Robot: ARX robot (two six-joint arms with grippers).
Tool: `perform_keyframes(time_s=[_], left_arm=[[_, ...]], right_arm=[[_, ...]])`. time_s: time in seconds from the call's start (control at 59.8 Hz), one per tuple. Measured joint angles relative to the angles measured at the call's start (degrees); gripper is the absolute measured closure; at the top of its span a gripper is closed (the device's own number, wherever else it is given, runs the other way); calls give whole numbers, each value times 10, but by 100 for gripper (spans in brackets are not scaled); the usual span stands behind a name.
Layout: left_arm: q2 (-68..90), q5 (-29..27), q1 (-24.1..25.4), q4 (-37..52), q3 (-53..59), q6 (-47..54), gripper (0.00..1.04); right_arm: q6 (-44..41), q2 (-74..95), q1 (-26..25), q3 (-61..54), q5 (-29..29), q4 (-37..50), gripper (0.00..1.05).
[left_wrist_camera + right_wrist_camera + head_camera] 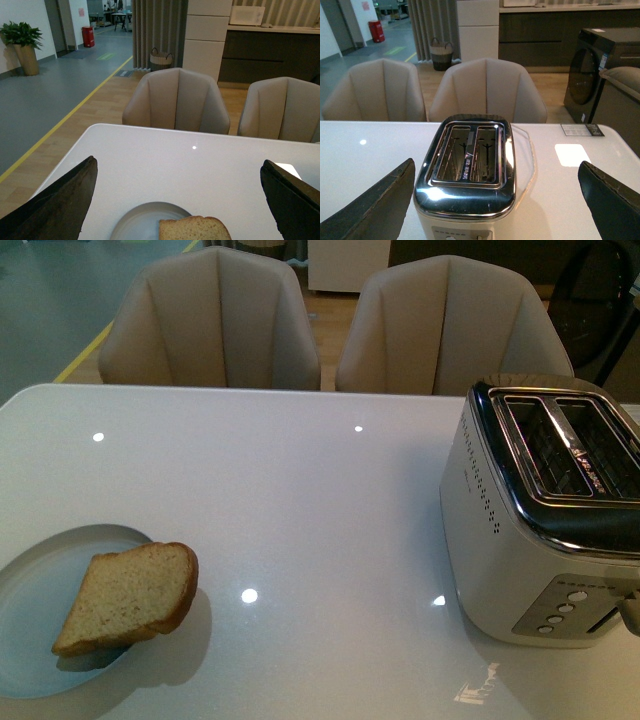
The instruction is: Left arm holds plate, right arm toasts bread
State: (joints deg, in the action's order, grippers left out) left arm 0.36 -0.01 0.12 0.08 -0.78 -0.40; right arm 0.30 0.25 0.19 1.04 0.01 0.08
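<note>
The white table point(300, 490) fills the front view, with two beige chairs point(215, 320) point(450, 325) pushed up along its far edge at 11 and 1 o'clock. A cream and chrome toaster point(545, 520) stands on it at 3 o'clock, its button panel turned toward the robot. The plate point(30, 660) sits at 8 o'clock, cut by the picture's edge. The bread point(130, 595) lies across the plate's rim on its 3 o'clock side, one corner down on the plate and the rounded top reaching out over the table.

Only the front view takes in plate and toaster together, and neither arm shows in it. The right wrist view looks down into both toaster slots, which hold nothing but their wire guides. The left wrist view catches just the far arc of the plate and the crust edge of the bread.

The left gripper point(179, 165) hangs above the table, angled down toward the plate, its dark fingers point(60, 205) spread wide and grasping nothing. The right gripper point(496, 164) is raised over the toaster at a like angle, fingers point(375, 210) equally splayed to either side of it, touching nothing that can be seen
</note>
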Motion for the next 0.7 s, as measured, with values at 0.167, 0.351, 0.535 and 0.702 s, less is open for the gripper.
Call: perform_keyframes(time_s=[0.167,0.351,0.535,0.702], left_arm=[[0,0,0,0,0,0,7],[0,0,0,0,0,0,7],[29,70,16,-71,-22,-44,7],[97,82,-13,-68,-30,-125,7]], right_arm=[[0,0,0,0,0,0,9],[0,0,0,0,0,0,9],[0,0,0,0,0,0,9],[0,0,0,0,0,0,9]])
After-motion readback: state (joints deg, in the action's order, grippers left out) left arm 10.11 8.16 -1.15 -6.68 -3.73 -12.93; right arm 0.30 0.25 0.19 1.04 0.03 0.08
